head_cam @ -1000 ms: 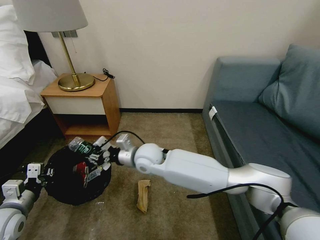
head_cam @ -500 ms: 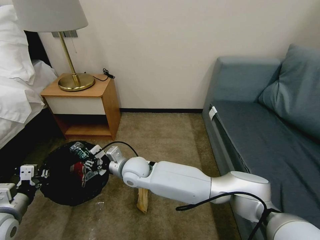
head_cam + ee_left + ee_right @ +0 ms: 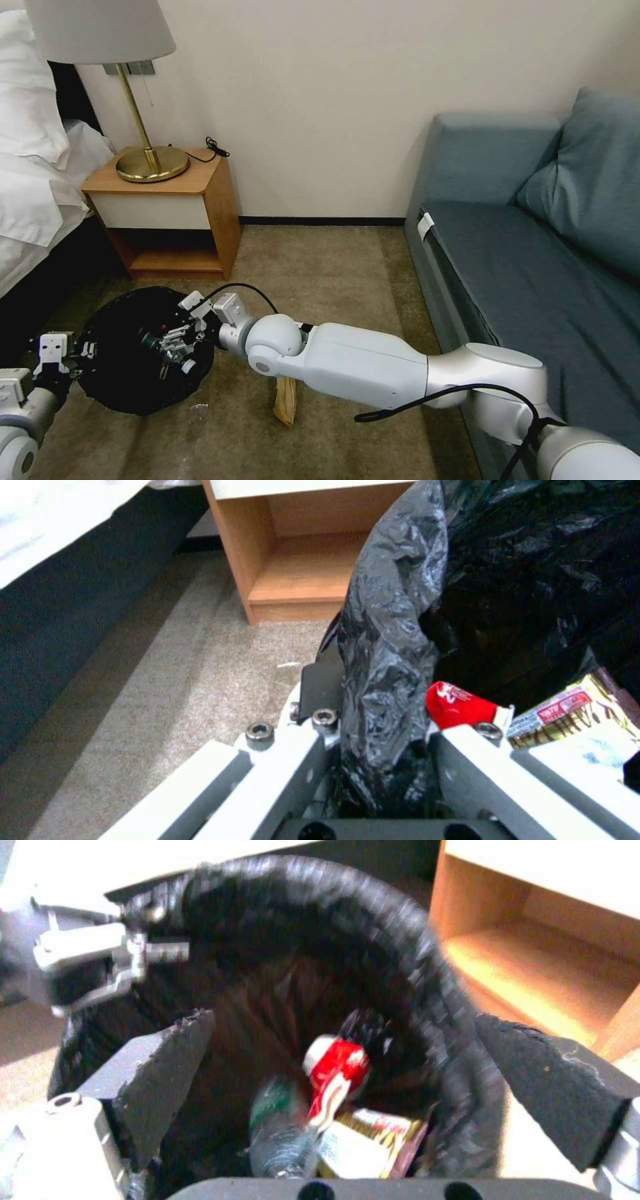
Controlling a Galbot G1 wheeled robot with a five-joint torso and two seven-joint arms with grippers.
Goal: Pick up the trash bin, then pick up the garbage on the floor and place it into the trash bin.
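The trash bin (image 3: 127, 390), wrapped in its black liner, sits on the carpet before the nightstand. My left gripper (image 3: 63, 350) is shut on its near-left rim, the liner (image 3: 387, 645) pinched between the fingers. Over the bin's mouth hangs my right gripper (image 3: 170, 340), open and empty, its pads (image 3: 160, 1065) spread wide. Down in the bin lie the red snack bag (image 3: 337, 1070), the clear green-labelled bottle (image 3: 280, 1130) and the yellow-brown wrapper (image 3: 373, 1140). The tan paper wrapper (image 3: 287, 403) lies on the floor, partly hidden under my right forearm.
A wooden nightstand (image 3: 170, 220) with a brass lamp (image 3: 150, 160) stands just behind the bin, the bed (image 3: 33, 193) to its left. A blue sofa (image 3: 533, 267) runs along the right. Open carpet (image 3: 320, 273) lies between nightstand and sofa.
My right gripper came down over the bin with the bottle and let it go; it now stands open and empty. The bin and left gripper shifted slightly left.
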